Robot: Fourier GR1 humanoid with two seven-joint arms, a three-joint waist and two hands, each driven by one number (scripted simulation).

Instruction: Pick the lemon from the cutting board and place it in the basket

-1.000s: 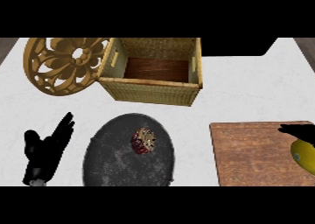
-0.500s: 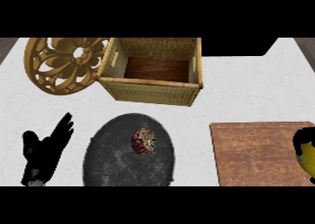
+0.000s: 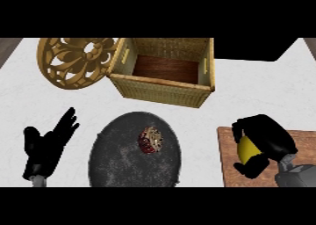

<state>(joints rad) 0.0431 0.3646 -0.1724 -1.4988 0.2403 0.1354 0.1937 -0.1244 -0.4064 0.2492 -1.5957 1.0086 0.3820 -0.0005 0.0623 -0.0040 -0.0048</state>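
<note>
Right hand, lower right: fingers and thumb curled round lemon, over cutting board. Wicker basket, upper centre, well apart from lemon. Dark plate, lower centre, bears small reddish item. Left hand, lower left: open, fingers straight, resting. Gold openwork disc, upper left, beside basket.

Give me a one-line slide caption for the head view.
Right hand curled round the yellow lemon at the brown wooden cutting board; woven wicker basket stands beyond, left hand resting open.
</note>
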